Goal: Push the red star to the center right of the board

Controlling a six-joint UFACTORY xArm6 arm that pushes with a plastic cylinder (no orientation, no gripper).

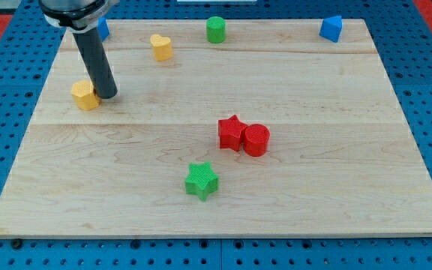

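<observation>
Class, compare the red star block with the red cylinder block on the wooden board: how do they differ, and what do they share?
The red star block has pointed arms; the red cylinder block is round with a flat circular top. The star lies toward the view's left, the cylinder to its right. Both are red, similar in size, touching, and far from my tip.

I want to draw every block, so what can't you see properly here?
- Blue block at the view's top left: mostly hidden behind the arm, shape unclear.
- Yellow block: its right side is covered by my tip; touching cannot be told.
- Arm's upper part: cut off by the top edge.
</observation>
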